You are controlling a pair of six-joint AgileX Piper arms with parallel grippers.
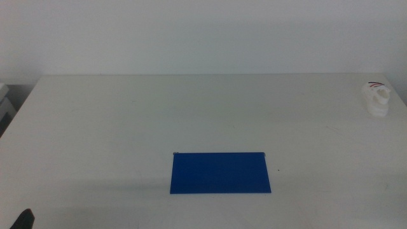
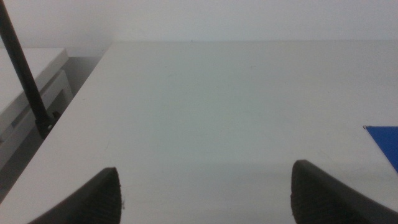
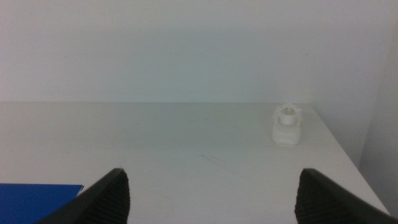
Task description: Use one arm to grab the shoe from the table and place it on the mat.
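A pale table (image 1: pixel 127 121) runs back to a white wall. The shoe (image 1: pixel 376 98) sits at the far right corner, well apart from the blue mat (image 1: pixel 220 172) near the front. Left gripper (image 2: pixel 205 196) and right gripper (image 3: pixel 211 196) hang low, jaws spread wide, holding nothing.

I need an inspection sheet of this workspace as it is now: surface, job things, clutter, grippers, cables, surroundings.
Surface: white table, plain.
Job's things: shoe at the far right corner, upright; mat flat near the front middle; the two are well apart.
Clutter: nothing seen.
Grippers: left gripper open, above the table's left part; right gripper open, facing the shoe from a distance. Neither holds anything.
Cables: black rod or cable beside the table, unclear which.
Surroundings: white wall behind.
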